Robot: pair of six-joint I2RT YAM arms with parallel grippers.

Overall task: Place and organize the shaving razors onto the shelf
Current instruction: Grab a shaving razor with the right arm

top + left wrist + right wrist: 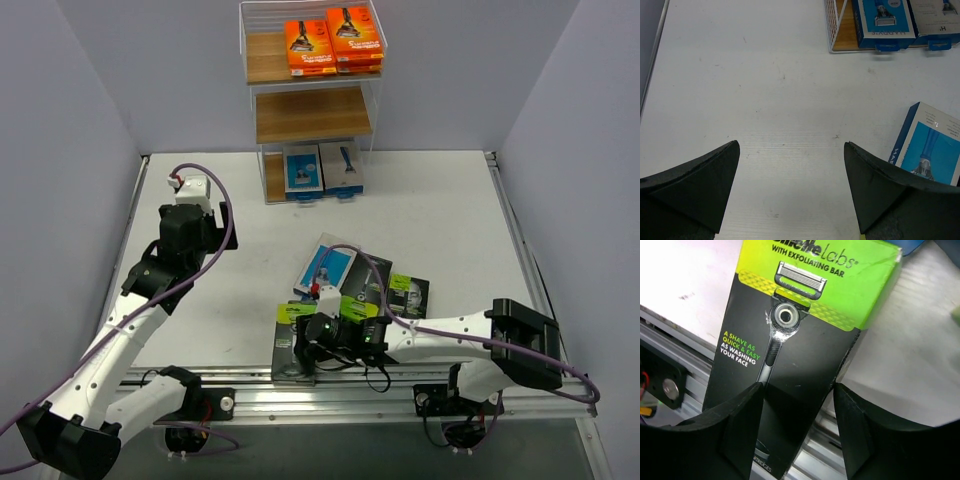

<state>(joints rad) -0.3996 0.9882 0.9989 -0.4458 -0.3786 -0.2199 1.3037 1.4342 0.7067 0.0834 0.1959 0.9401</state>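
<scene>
The shelf (312, 112) stands at the back. Orange razor packs (333, 44) lie on its fenced top tier, and blue-and-white packs (322, 169) on its bottom board; these also show in the left wrist view (883, 22). Loose on the table are a blue-and-white pack (328, 266), which the left wrist view (932, 145) also shows, and three black lime-topped packs (408, 295). My right gripper (312, 345) (797, 390) is open, right at the nearest black pack (790, 340), which overhangs the table's near edge. My left gripper (190, 225) (790, 145) is open and empty over bare table.
The shelf's middle board (312, 115) is bare. An aluminium rail (400, 385) runs along the near edge, under the overhanging pack. Grey walls close in the left, right and back sides.
</scene>
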